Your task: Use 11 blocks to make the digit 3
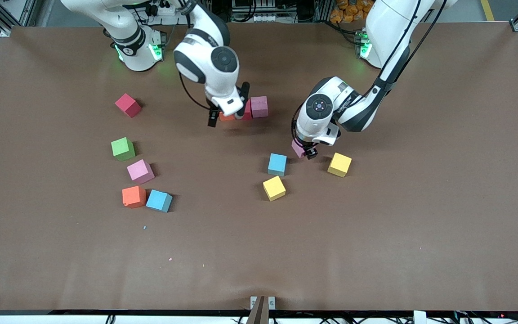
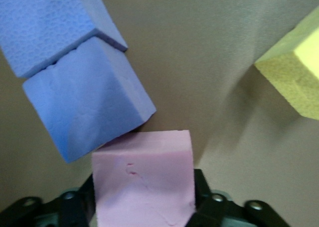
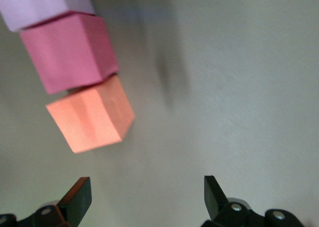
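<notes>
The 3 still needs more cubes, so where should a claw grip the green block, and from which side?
Probably from straight above, pinching two opposite flat side faces of the green block. It sits flat and apart from the pink block nearer the camera, so all four sides look free. It is turned slightly, so rotate the claw to square with its faces.

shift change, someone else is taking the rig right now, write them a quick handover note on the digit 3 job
Left gripper: closing on a pink block, low at the table between a blue block and a yellow block.
Right gripper: open, holding nothing, over the started row.
Done: one row begun near the robots' bases: orange block, red block, pink row block, side by side.
Left: the block at the left gripper plus eight loose ones: a blue block and two yellow ones nearby, and a group of five toward the right arm's end.
</notes>
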`<action>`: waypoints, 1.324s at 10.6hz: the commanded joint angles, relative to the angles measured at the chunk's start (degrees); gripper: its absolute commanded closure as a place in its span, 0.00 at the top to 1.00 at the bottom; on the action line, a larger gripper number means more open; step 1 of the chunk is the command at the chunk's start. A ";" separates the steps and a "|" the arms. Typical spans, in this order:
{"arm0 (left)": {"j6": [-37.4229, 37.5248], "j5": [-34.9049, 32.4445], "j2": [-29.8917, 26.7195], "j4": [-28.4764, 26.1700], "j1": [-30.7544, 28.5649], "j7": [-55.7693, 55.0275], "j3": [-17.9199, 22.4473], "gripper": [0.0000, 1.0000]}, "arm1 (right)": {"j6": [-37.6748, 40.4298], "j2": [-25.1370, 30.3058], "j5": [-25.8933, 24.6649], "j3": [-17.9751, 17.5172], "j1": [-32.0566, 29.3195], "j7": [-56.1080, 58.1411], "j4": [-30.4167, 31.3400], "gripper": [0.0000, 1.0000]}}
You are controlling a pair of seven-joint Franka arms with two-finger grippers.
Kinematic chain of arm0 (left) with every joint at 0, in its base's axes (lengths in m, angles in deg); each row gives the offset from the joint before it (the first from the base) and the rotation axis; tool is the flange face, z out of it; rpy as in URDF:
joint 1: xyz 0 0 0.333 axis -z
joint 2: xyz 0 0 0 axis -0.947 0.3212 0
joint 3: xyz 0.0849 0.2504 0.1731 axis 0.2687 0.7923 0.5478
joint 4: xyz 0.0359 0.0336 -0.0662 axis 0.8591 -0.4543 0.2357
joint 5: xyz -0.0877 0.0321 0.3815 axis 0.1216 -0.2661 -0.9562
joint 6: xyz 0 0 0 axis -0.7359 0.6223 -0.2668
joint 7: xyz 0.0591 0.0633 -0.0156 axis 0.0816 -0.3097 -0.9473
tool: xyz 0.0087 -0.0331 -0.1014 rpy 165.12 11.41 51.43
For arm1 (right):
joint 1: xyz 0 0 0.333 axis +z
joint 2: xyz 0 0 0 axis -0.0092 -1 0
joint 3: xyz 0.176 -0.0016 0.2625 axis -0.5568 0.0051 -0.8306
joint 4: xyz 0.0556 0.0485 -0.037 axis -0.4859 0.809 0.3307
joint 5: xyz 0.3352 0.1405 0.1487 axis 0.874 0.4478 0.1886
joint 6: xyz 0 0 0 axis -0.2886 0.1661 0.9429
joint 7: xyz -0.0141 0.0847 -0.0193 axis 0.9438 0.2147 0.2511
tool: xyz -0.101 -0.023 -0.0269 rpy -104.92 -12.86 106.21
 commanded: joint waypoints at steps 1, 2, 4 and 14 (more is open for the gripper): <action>0.32 -2.70 -0.01 0.34 0.72 -2.15 -0.30 0.00 | 5.59 2.19 2.28 3.30 -6.26 2.53 -2.08 1.00; 0.32 -3.14 -0.01 0.51 0.89 -1.01 -0.30 0.00 | 7.10 2.27 2.28 7.50 -6.54 2.53 -4.10 1.00; 1.11 -2.27 -0.27 2.52 0.63 1.81 -0.39 0.00 | 8.95 2.01 2.28 14.63 -7.33 2.53 -8.76 1.00; 7.27 9.60 6.82 25.10 6.33 -5.44 -0.04 0.00 | -1.04 -6.33 4.12 27.05 -9.53 -13.81 -8.52 1.00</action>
